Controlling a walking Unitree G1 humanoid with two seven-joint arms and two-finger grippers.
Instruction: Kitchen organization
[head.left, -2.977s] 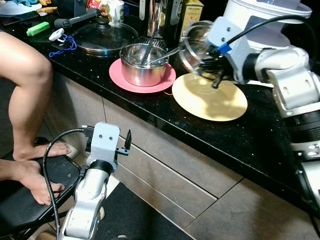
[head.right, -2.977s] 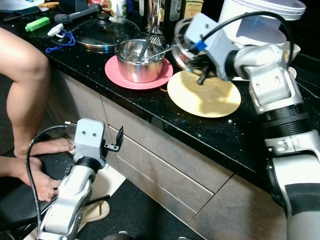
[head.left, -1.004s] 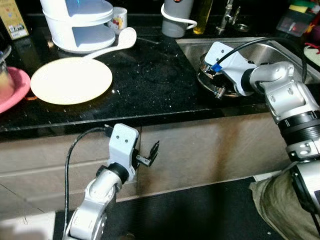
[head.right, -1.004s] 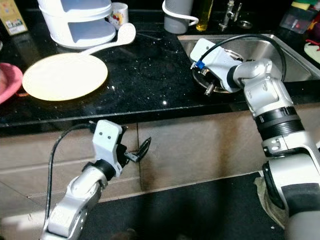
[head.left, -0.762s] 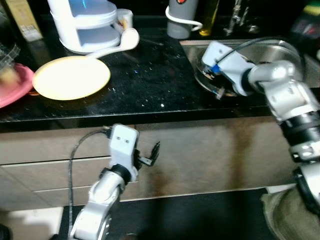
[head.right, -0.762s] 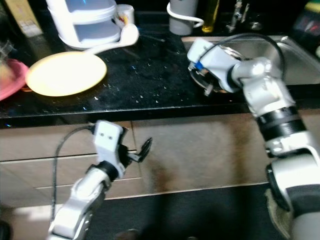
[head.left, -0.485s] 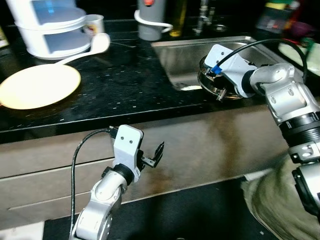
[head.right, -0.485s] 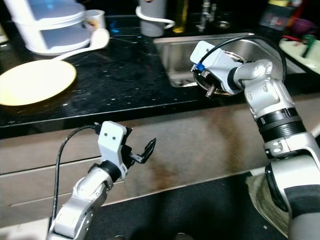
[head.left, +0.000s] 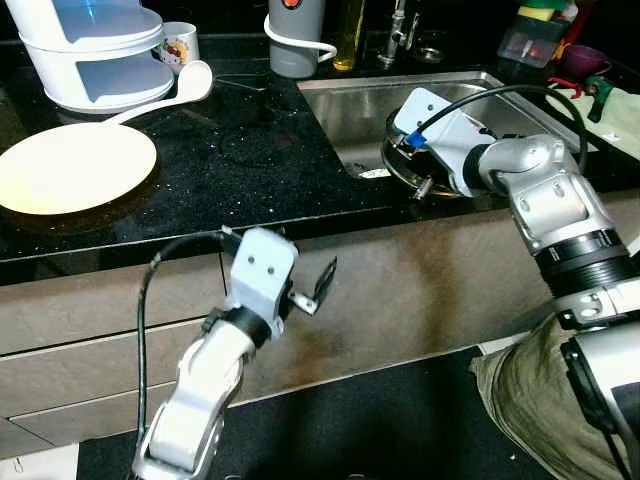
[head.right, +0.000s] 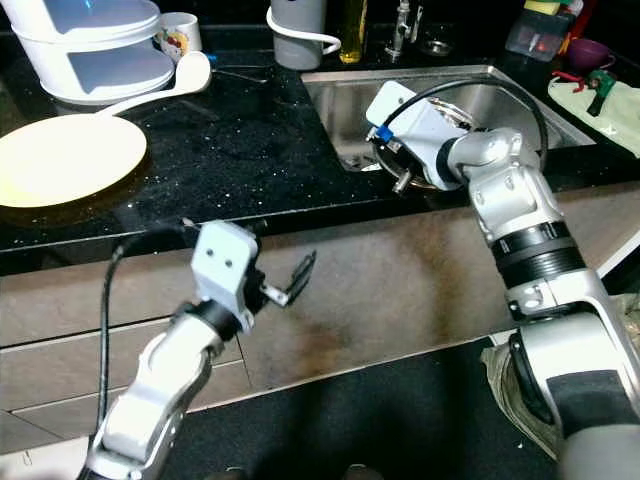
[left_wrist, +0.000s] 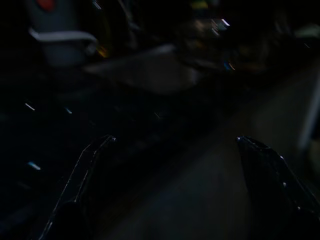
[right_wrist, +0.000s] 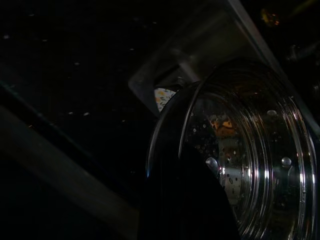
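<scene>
Glass bowl (right_wrist: 240, 165), wet inside, gripped over the sink (head.left: 350, 115).

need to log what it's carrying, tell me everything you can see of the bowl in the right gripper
The bowl is clear glass, round, with a stepped rim and water droplets and some residue on its inside. It is tipped on its side, not upright. The right gripper holds it by the rim, one black finger across the near wall. It hangs over the near left corner of the steel sink, just past the counter edge; whether it touches the sink cannot be told.
</scene>
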